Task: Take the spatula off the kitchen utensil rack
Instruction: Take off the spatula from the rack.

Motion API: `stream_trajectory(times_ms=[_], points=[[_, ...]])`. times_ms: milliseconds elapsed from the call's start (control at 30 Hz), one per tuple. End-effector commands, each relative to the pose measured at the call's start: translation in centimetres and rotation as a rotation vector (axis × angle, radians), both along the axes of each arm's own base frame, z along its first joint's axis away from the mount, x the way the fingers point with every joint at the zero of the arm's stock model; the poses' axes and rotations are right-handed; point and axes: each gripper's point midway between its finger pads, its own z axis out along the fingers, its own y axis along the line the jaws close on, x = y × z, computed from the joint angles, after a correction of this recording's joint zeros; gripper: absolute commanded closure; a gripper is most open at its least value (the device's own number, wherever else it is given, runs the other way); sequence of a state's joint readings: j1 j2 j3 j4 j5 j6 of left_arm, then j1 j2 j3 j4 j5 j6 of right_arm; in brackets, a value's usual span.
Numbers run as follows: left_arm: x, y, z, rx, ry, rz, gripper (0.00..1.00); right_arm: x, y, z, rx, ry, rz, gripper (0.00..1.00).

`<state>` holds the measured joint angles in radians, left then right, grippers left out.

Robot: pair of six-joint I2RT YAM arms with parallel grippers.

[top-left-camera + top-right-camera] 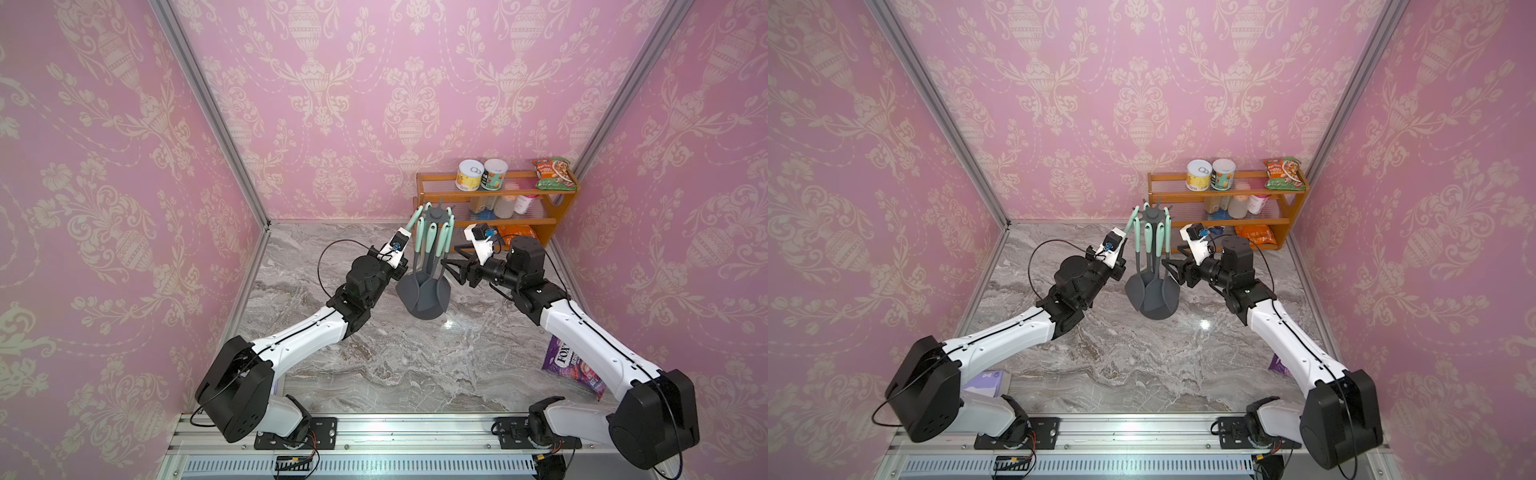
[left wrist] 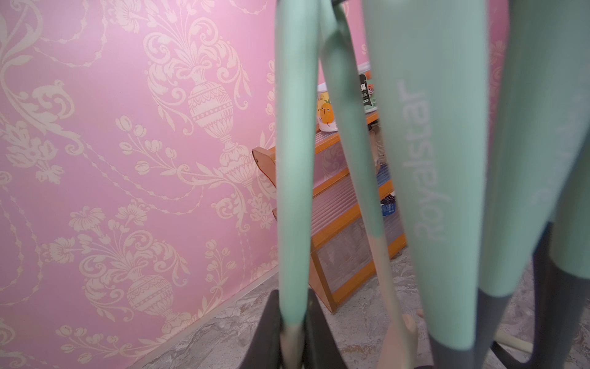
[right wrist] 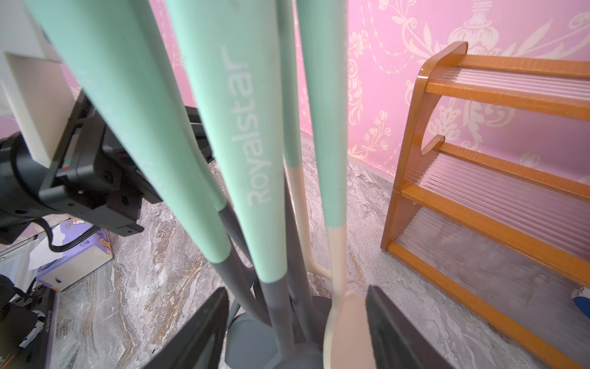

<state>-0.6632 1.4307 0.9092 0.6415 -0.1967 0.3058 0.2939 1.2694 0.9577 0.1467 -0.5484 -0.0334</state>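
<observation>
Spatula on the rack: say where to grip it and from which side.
Grip the spatula low on its mint handle, from the left side of the rack: it is outermost, tilted outward, clear of neighbours. The left gripper holds it so.

walls (image 1: 332, 104) are covered in pink damask wallpaper. the floor (image 1: 395, 365) is finished in grey marble. an orange wooden two-tier shelf (image 1: 532, 221) is set in the far right corner.

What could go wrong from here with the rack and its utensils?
The left gripper is shut on one mint handle whose top seems hooked on the kitchen utensil rack; a sideways pull could tip it. The open right gripper sits close by the other utensils and could knock one off.
</observation>
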Motion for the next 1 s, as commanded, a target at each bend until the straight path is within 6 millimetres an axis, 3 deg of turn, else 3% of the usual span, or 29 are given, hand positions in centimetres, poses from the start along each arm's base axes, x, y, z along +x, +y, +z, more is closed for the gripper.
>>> stream_trajectory(times_ms=[0, 367, 533, 967], points=[[-0.4, 1.4, 4.8, -0.157, -0.118, 0.017, 1.0, 0.7, 0.3, -0.1, -0.01, -0.042, -0.027, 0.33], [-0.7, 1.5, 5.0, -0.173, -0.11, 0.012, 1.0, 0.9, 0.7, 0.6, 0.007, -0.083, -0.037, 0.69], [-0.6, 1.8, 5.3, -0.174, -0.119, 0.03, 1.0, 0.9, 0.5, 0.1, -0.007, -0.07, -0.044, 0.97], [-0.5, 4.7, 6.5, -0.118, -0.178, 0.162, 1.0, 1.2, 0.5, -0.5, -0.027, -0.048, -0.045, 0.97]])
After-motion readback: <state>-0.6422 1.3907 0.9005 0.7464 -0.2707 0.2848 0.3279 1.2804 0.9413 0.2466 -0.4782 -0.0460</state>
